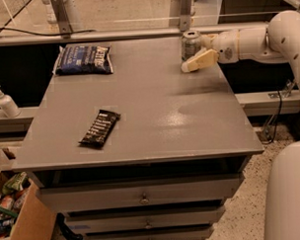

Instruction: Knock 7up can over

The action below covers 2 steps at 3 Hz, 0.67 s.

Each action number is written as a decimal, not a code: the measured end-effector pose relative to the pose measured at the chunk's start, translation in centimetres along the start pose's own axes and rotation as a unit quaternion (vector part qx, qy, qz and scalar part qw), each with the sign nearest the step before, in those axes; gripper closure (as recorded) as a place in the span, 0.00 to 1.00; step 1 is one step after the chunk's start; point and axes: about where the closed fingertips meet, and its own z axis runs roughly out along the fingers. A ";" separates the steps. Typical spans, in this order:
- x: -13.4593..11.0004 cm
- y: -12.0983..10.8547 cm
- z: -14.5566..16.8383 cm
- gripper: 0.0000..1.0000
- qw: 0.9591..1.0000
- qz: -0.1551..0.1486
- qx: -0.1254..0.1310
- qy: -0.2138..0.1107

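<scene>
Claw (200, 61) beside upright 7up can (190, 44); snack bag (83, 59), candy bar (100, 127) well apart

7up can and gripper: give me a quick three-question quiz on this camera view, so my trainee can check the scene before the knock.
1. True or false: the 7up can is lying on its side.
2. Where is the gripper? A) over the blue snack bag; B) right beside the can, on its near side; C) down by the drawers.
3. Which item lies nearest the front edge of the table?

Key: 1 false, it stands upright. 2 B. 3 the black candy bar.
</scene>
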 end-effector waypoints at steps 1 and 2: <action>-3.2 3.6 0.3 0.00 0.997 -0.023 -0.061 -0.031; -4.2 10.3 -1.1 0.00 0.990 -0.013 -0.131 -0.045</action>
